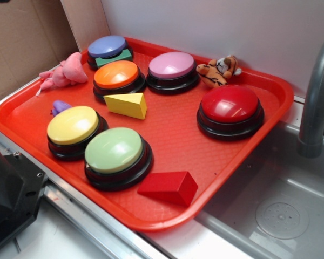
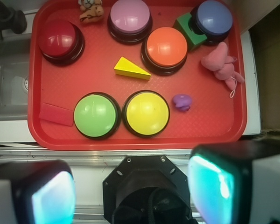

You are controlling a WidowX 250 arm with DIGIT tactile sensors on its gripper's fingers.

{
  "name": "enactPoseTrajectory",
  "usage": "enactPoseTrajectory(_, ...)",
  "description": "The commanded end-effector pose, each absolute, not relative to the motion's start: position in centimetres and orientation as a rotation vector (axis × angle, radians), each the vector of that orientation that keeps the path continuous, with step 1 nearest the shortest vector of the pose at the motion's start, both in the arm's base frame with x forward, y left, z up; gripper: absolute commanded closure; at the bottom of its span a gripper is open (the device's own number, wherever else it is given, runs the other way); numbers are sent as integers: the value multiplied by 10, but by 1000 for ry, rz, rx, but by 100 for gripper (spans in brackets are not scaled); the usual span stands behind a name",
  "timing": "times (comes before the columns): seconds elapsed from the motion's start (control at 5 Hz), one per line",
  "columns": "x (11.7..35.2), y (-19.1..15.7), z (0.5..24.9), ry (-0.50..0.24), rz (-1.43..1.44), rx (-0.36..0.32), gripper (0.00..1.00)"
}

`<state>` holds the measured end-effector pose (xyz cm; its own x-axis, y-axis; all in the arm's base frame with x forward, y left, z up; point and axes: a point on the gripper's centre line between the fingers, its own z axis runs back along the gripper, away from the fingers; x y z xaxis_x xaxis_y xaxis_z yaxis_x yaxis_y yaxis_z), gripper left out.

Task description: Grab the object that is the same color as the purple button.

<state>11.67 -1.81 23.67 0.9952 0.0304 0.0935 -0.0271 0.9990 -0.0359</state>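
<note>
The tiny purple piece (image 2: 182,101) sits just beside the yellow button (image 2: 146,114), on the side toward the pink plush (image 2: 221,64), so honestly the gripper (image 2: 130,186), fingers spread wide with nothing in them, could easily clip that dome and knock the piece away.

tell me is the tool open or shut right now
Open. In the wrist view the tool has its two fingers far apart at the bottom edge, nothing between them, well short of the red tray.
</note>
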Motion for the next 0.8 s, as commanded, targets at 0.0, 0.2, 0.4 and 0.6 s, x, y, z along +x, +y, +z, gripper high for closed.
enactPoseTrajectory(0.0, 117, -18, 237, -94, 29, -35, 0)
enactPoseTrajectory(0.2, 123, -5, 221, -97, 186, -23, 0)
enactPoseTrajectory(0.4, 130, 14, 200, -86, 401, 42, 0)
enactPoseTrajectory(0.6, 135, 34, 175, -84, 616, 50, 0)
